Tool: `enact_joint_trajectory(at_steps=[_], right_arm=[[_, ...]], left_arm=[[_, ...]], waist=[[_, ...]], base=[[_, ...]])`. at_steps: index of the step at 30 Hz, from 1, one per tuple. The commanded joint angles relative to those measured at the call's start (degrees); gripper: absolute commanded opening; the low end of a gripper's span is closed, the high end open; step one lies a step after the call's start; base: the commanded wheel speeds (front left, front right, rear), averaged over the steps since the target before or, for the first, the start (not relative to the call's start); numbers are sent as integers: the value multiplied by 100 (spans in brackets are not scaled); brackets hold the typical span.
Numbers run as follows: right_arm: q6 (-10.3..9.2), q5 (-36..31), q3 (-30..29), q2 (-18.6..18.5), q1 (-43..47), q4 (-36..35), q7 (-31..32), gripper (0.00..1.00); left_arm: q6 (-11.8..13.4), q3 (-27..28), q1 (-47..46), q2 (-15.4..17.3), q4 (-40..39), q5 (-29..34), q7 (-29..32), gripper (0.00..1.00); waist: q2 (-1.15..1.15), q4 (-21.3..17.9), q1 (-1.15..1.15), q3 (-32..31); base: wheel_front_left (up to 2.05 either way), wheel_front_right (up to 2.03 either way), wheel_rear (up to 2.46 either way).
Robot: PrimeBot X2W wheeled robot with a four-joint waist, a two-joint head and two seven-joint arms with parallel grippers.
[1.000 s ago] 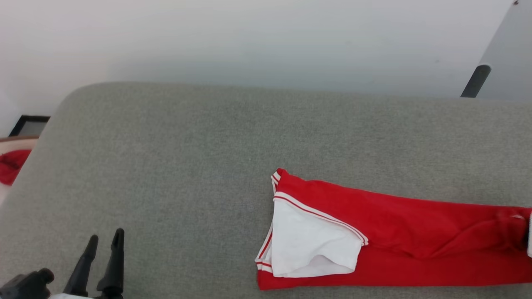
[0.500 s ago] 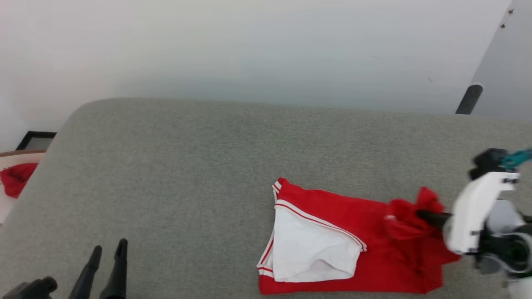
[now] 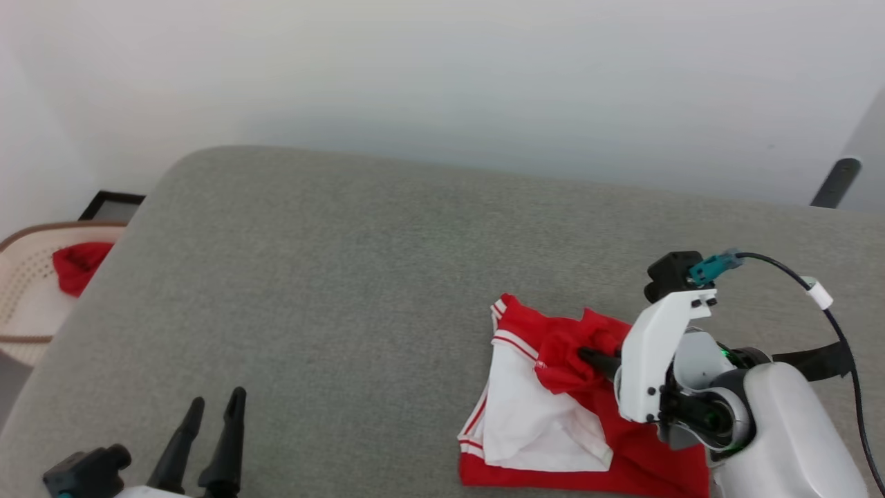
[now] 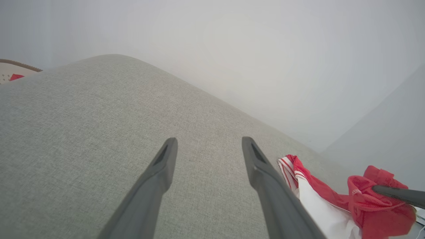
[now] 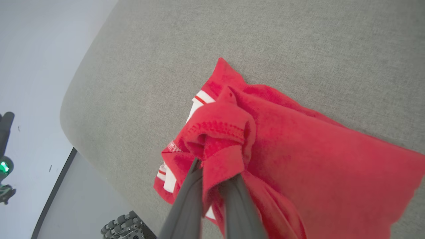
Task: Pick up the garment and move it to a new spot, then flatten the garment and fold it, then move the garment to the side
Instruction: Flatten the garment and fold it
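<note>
Basket [image 3: 28, 297] far left of left pincer [image 3: 218, 398]. Left pincer wide open, holds nothing, over bare grey cushion [image 3: 346, 277]. Shirt [image 3: 622, 463] well to its right, lying on cushion. Right pincer [image 3: 596, 358] pinched tight on bunched red edge, lifted above white sleeve [image 3: 532, 422]. Looks like fold step: carry edge over slow, keep low, match edges, then let go

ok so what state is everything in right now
red jersey, lying on grey cushion, one end lifted and bunched over its white sleeve
right gripper, shut on the jersey's bunched fabric
left gripper, open, empty
basket, holding a red cloth
</note>
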Motion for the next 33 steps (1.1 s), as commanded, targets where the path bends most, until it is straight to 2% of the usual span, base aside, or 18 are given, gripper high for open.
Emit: enact_joint_trajectory(at_steps=[1,9,10,11,12,15,23,33], right_arm=[[-4,-43,31,13,-68,67,-79,0],[-4,42,443,26,-511,1218,-970,0],[-4,28,505,27,-569,1340,-1055,5],[-4,45,559,27,-629,1443,-1130,56],[-4,89,616,26,-686,1541,-1189,76],[-4,183,786,26,-823,1730,-1285,100],[-4,429,1063,24,-1005,1588,-1326,100],[-4,854,947,-139,-619,355,-1066,100]], left_arm=[[-31,3,-54,-12,25,45,5,100],[-101,-99,-228,-118,211,37,-37,100],[-115,-100,-238,-123,228,38,-45,100],[-127,-101,-243,-127,248,37,-51,100],[-135,-94,-245,-128,267,34,-56,100],[-140,-58,-232,-134,305,21,-82,100],[-124,72,-111,-102,299,34,-130,100],[-54,208,52,-25,150,32,-140,100]], waist=[[0,92,0,48],[0,284,0,150],[0,293,0,157],[0,297,0,165],[0,292,0,169],[0,250,0,179],[0,-83,0,131],[0,-661,0,24]], base=[[0,0,0],[0,0,0],[0,0,0],[0,0,0],[0,0,0],[0,0,0],[0,0,0],[0,0,0]])
